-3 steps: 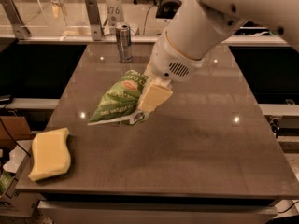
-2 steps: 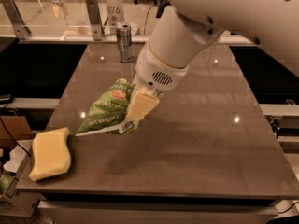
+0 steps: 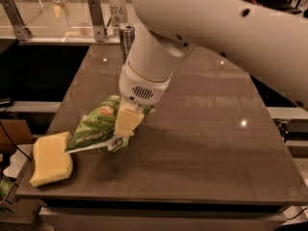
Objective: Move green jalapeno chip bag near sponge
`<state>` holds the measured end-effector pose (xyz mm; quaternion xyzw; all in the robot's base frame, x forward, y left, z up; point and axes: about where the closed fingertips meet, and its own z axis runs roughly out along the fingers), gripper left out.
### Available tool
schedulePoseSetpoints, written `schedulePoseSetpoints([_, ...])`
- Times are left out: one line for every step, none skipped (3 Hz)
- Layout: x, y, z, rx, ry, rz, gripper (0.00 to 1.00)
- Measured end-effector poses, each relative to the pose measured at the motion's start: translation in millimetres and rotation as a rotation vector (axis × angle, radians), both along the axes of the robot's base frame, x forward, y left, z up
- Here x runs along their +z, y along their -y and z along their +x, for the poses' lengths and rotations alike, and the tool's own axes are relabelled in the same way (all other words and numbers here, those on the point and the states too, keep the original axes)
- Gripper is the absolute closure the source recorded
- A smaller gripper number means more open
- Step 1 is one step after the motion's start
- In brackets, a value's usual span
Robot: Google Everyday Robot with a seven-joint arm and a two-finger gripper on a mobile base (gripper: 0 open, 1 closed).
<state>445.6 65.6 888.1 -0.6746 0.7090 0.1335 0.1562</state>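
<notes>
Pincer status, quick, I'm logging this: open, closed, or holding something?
Pincer: opening, releasing the green jalapeno chip bag, beside the sponge.

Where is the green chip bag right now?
In the camera view, the green jalapeno chip bag sits low at frame left on the table, being released by the gripper, with its lower tip at the sponge's right edge.

Digits reading "276" stand on a pale upright post (image 3: pixel 118 9) beyond the far edge of the table (image 3: pixel 202 143), at 12 o'clock. White lettering on the green jalapeno chip bag (image 3: pixel 91 129), being released by the gripper (image 3: pixel 126 125) toward 9 o'clock, cannot be read.
</notes>
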Motion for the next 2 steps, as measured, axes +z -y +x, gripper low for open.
schedulePoseSetpoints([-7.5, -12.1, -4.4, 0.0, -0.025, -0.009, 0.37])
schedulePoseSetpoints([-7.7, -9.3, 0.4, -0.009, -0.027, -0.006, 0.14])
